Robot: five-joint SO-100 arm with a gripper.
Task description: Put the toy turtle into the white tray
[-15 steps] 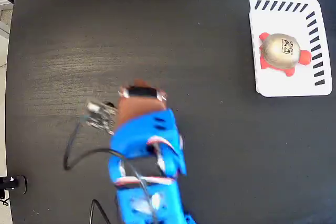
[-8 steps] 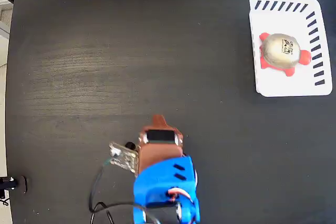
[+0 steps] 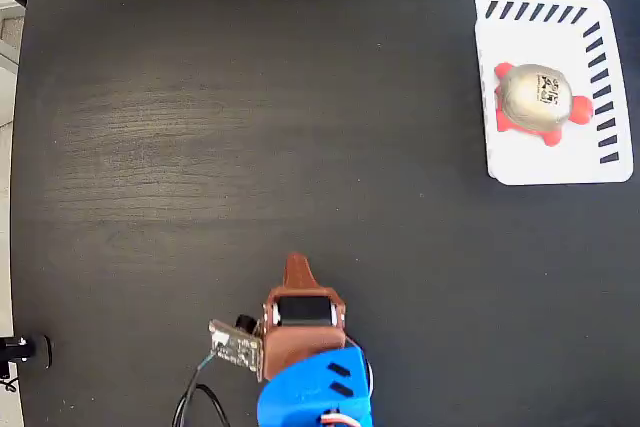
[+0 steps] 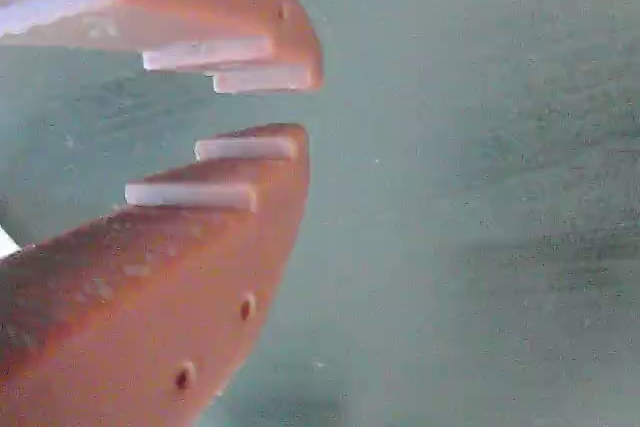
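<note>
The toy turtle (image 3: 535,99), with red legs and a shiny domed shell bearing a code sticker, lies inside the white tray (image 3: 545,162) at the right of the fixed view. My gripper (image 3: 297,265) is far from it, low at the bottom centre over bare black table, pointing up the picture. In the wrist view the two orange fingers (image 4: 240,197) of the gripper (image 4: 305,105) stand with only a narrow slit between the tips and hold nothing. Turtle and tray are out of the wrist view.
The blue arm body (image 3: 315,392) fills the bottom edge, with a small circuit board (image 3: 233,344) and a black cable (image 3: 195,402) on its left. The black table's left edge (image 3: 22,197) runs down the picture, with a dark fitting (image 3: 20,349) beside it.
The arm has drawn back toward the bottom edge of the fixed view, and the gripper tip now sits lower. The turtle and tray have not moved.
</note>
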